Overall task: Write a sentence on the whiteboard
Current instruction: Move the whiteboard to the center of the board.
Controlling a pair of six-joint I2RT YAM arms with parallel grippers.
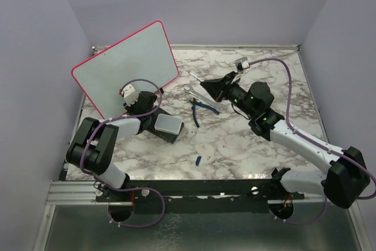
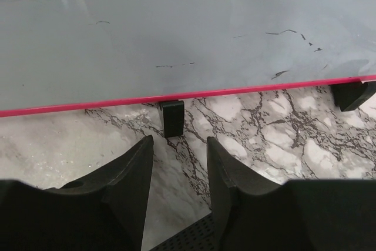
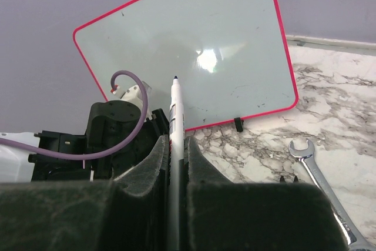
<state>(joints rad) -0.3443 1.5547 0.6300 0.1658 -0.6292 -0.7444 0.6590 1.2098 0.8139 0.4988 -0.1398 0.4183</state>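
Note:
The whiteboard (image 1: 126,63) stands tilted at the back left, red-framed, on small black feet (image 2: 172,117). The sentence is not in view; the board's face (image 2: 176,27) bears only a few small dark specks. My left gripper (image 1: 134,99) hovers low just in front of the board's lower edge, open, with only marble between its fingers (image 2: 180,142). My right gripper (image 1: 210,84) is right of the board, shut on a white marker (image 3: 175,110). The marker's dark tip points at the whiteboard (image 3: 200,51) and stays clear of it.
A dark block with a grey-white pad (image 1: 167,124) lies beside the left forearm. A wrench (image 1: 200,97), blue-handled pliers (image 1: 202,110) and a small blue cap (image 1: 198,160) lie on the marble table. Purple walls close in the back and sides.

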